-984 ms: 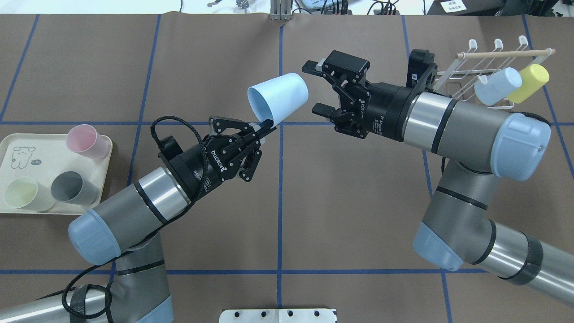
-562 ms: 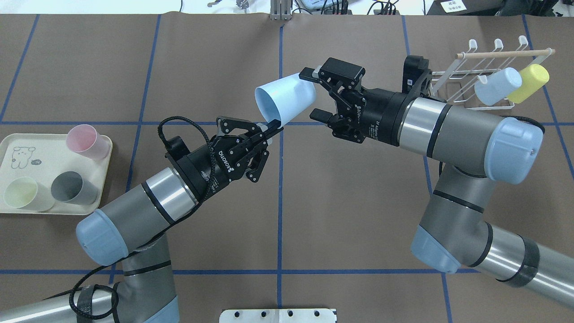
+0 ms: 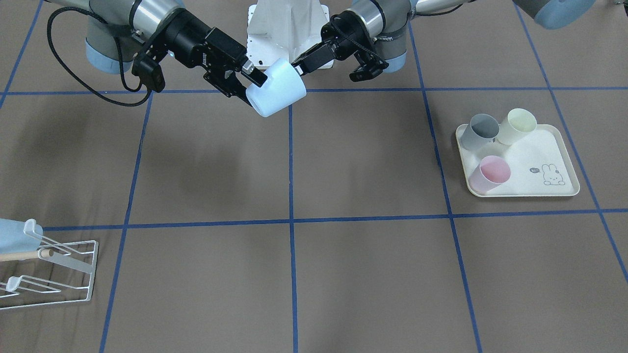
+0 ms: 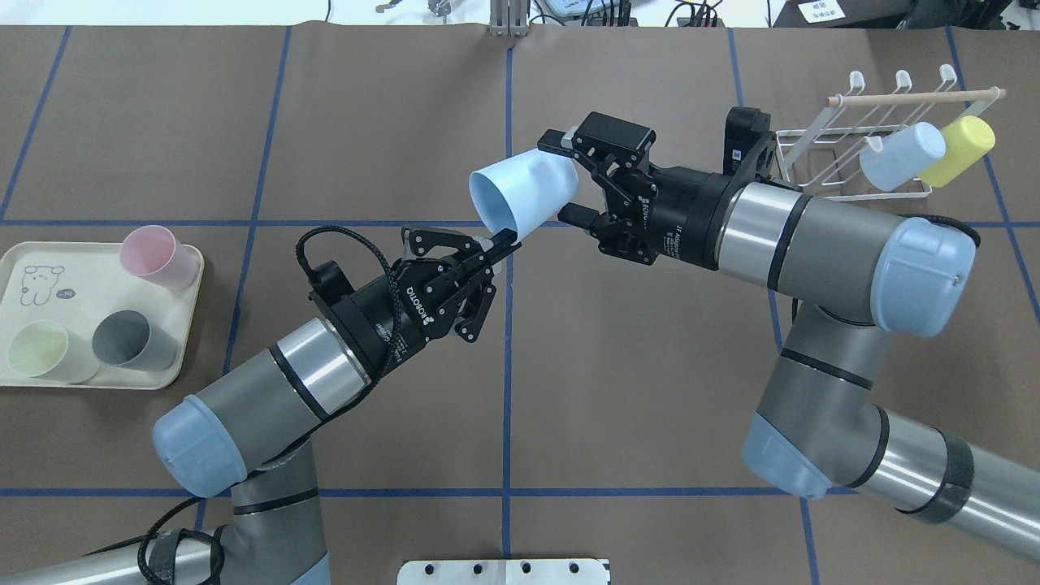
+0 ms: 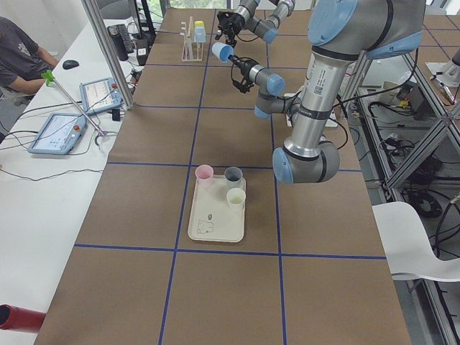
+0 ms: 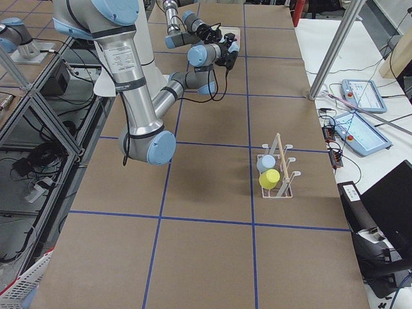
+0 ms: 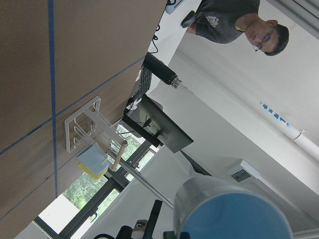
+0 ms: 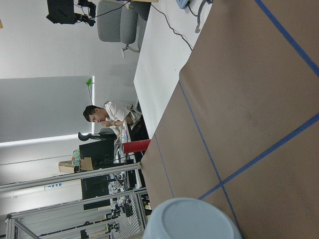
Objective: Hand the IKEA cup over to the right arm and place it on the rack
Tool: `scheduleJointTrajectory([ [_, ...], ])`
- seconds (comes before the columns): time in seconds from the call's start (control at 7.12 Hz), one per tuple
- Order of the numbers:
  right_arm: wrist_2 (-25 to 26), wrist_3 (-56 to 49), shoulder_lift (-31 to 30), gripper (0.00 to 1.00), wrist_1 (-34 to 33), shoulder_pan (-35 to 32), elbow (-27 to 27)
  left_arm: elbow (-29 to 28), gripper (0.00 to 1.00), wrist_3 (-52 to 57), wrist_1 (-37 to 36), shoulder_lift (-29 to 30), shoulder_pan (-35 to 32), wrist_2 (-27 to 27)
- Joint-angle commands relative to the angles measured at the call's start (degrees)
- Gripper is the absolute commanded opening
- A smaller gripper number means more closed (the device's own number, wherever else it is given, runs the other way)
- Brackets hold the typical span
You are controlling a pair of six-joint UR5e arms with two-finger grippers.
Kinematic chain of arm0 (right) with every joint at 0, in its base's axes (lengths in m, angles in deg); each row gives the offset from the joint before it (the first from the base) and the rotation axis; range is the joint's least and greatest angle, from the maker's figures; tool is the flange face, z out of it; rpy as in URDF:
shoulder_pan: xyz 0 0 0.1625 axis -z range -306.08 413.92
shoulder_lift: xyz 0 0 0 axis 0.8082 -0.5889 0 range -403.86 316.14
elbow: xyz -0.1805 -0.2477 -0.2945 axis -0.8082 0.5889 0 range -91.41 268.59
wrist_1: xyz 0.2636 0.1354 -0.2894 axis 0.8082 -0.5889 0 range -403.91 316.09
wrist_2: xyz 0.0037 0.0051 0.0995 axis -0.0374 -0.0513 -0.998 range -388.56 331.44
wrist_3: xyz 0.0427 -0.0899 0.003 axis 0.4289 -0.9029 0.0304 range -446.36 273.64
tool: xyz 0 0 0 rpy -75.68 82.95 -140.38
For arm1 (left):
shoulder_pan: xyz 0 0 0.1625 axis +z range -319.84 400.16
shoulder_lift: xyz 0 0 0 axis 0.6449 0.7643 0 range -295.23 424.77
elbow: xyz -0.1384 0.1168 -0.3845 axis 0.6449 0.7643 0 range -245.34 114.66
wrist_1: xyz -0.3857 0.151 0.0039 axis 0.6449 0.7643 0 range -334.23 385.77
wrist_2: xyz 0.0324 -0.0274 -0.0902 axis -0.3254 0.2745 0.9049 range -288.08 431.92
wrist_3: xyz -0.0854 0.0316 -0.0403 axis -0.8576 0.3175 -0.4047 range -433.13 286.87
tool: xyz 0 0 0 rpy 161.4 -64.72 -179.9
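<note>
Two robot arms meet above the middle of the table with a pale blue IKEA cup (image 4: 524,188) in the air between them. It lies on its side, its open mouth turned to the near left and its closed base to the right. The left arm (image 4: 268,390) reaches up from the near left, and the left jaws are clenched on the lower edge of the cup's rim. The right arm (image 4: 812,236) comes in from the right. The right jaws are spread and straddle the cup's base end, one finger on the far side and one on the near side. Whether their pads touch the cup cannot be told. The right wrist camera shows the cup's round base at the bottom edge of its view.

At the far right of the table stands the white wire rack (image 4: 900,79), topped by a wooden dowel (image 4: 914,97). A second pale blue cup (image 4: 902,156) and a yellow cup (image 4: 960,149) hang on it side by side, well apart from the handover.

At the left edge lies a cream rabbit-print tray (image 4: 73,280) carrying three cups, mouths up: a pink cup (image 4: 158,256), a grey cup (image 4: 132,341) and a pale yellow cup (image 4: 39,349). The table (image 4: 650,366) is covered in brown and marked with a grid of blue tape. A person (image 5: 20,54) in a dark T-shirt sits beyond its far side.
</note>
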Motion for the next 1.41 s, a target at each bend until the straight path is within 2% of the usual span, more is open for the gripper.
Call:
scheduleJointTrajectory([
  [0.0, 0.0, -0.1, 0.0, 1.0, 0.0, 0.0, 0.4, -0.2, 0.0, 1.9, -0.1, 1.5, 0.6, -0.3],
  [0.84, 0.0, -0.2, 0.1, 1.0, 0.1, 0.1, 0.8, -1.6, 0.0, 2.8, -0.2, 2.7, 1.3, -0.4],
  [0.98, 0.0, -0.2, 0.1, 1.0, 0.1, 0.1, 0.8, -2.0, 0.0, 2.8, -0.3, 3.4, 1.5, -1.7],
  [1.12, 0.0, -0.2, 0.1, 0.95, 0.1, 0.1, 0.8, -2.6, 0.0, 2.8, -0.3, 3.9, 1.6, -2.0],
  [1.26, 0.0, -0.2, 0.0, 0.38, 0.1, 0.0, 0.8, -2.6, 0.09, 3.0, -0.3, 3.5, 1.5, -2.0],
])
